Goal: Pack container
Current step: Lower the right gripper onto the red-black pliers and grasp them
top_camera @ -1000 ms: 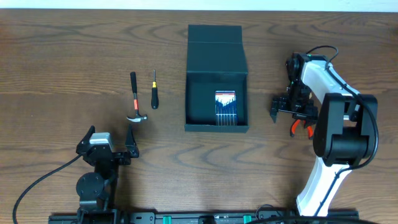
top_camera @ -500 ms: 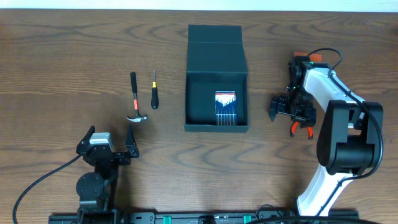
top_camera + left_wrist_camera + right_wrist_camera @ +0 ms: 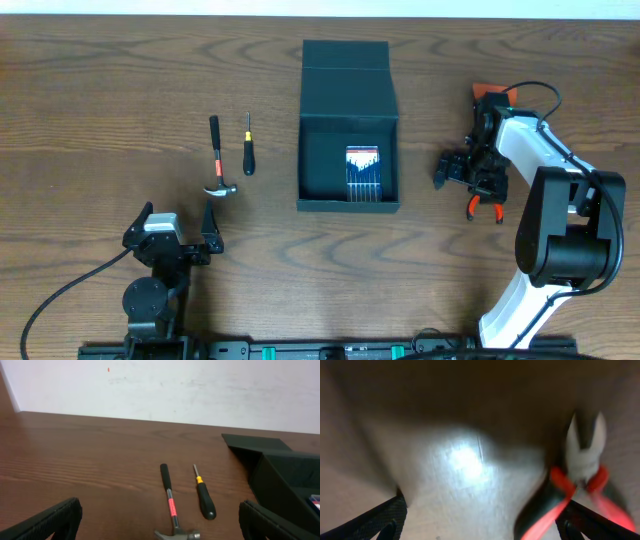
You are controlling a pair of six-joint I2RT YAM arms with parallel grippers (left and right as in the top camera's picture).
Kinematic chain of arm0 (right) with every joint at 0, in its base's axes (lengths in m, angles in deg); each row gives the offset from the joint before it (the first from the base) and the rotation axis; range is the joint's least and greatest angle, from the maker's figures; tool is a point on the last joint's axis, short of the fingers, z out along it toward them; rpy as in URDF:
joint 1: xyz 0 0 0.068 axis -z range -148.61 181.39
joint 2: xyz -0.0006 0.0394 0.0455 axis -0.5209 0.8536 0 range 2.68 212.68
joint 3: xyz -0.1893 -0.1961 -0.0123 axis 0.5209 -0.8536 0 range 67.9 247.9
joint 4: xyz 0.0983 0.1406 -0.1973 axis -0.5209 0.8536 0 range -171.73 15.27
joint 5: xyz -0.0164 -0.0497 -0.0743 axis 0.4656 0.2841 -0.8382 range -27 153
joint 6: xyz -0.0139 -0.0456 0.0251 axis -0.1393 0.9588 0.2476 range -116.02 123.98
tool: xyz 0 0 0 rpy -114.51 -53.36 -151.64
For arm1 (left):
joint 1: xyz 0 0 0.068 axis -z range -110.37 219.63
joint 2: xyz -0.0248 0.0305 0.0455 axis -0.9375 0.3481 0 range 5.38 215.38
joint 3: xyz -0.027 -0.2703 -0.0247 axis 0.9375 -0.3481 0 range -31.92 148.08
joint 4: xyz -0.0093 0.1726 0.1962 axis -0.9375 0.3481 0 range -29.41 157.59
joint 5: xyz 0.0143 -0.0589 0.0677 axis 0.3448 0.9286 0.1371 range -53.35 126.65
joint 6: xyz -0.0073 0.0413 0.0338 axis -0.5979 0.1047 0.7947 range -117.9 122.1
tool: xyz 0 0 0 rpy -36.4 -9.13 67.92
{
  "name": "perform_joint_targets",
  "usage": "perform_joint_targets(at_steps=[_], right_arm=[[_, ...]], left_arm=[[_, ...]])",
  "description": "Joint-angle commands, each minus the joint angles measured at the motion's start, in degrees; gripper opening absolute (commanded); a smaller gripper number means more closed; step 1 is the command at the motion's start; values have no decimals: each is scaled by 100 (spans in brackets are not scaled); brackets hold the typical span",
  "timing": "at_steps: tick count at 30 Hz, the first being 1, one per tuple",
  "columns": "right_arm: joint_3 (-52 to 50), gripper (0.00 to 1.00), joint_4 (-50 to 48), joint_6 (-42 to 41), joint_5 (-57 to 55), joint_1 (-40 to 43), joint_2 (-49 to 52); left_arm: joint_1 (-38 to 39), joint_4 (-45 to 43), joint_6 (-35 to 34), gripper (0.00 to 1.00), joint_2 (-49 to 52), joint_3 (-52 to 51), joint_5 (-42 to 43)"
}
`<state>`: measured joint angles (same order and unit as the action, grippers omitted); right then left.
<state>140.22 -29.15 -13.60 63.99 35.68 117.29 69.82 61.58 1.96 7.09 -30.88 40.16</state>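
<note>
Two changes register: the right arm's elbow has swung toward the right frame edge, and the right gripper [image 3: 468, 174] has crept slightly upward above the red-handled pliers [image 3: 485, 206]. Its jaws stand wide and empty, so pickup is judged pending. The container [image 3: 348, 140] sits centre frame, lid open. The left gripper [image 3: 176, 224] rests spread at lower left.

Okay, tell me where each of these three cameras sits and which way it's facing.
Overhead: above the table, looking straight down on container, hammer, screwdriver, pliers; both arms show.
Left wrist: on the left gripper, low, facing the back wall; open fingers frame it.
Right wrist: on the right gripper, close above the tabletop, looking down, blurred; its fingertips show.
Shared: overhead and left wrist both show hammer, screwdriver, container; overhead and right wrist, pliers.
</note>
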Motion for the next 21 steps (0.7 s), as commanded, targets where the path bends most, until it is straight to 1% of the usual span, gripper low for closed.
perform_joint_targets(at_steps=[1,9,12,15,17,21], right_arm=[[-378,95,-404,-170,-573,216,765],[-378,94,-444,-170,-658,422,765],[-378,92,-498,-162,-660,426,765],[-378,89,-507,-98,-651,424,765],[-378,84,-518,-11,-586,424,765],[-378,80,-551,48,-503,424,765]], left_arm=[[26,24,33,99,-37,-81,52],[26,24,33,98,-37,-81,52],[26,24,33,99,-37,-81,52],[26,24,33,99,-37,-81,52],[26,24,33,99,-37,-81,52],[26,24,33,99,-37,-81,52]])
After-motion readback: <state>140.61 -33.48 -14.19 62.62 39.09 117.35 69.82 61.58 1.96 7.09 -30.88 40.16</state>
